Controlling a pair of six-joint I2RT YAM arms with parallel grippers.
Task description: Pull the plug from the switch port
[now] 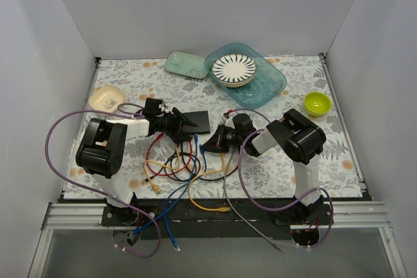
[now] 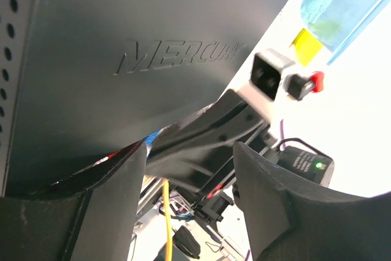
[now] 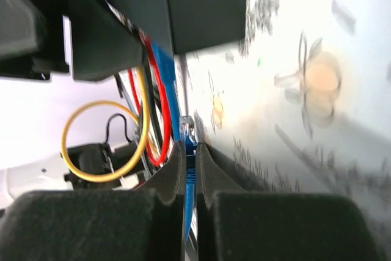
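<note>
The switch (image 1: 199,120) is a flat black box in mid table, and it looks tilted. In the left wrist view it (image 2: 122,59) fills the upper left and bears raised lettering. My left gripper (image 1: 177,125) is at its left edge. Its jaws (image 2: 189,148) stand wide apart, and the left finger (image 2: 104,206) touches the switch's lower edge. My right gripper (image 1: 212,142) is just in front of the switch, shut (image 3: 190,145) on a blue cable's plug (image 3: 189,136). The plug's clear tip shows past the fingertips, apart from the switch (image 3: 201,4). Red, yellow, black and blue cables run to the switch's socket edge.
A tangle of cables (image 1: 179,167) lies in front of the switch and hangs over the near edge. A teal tray (image 1: 270,86) with a striped plate (image 1: 234,69), a mint dish (image 1: 184,64), a cream dish (image 1: 106,99) and a green bowl (image 1: 317,103) stand behind. White walls enclose the table.
</note>
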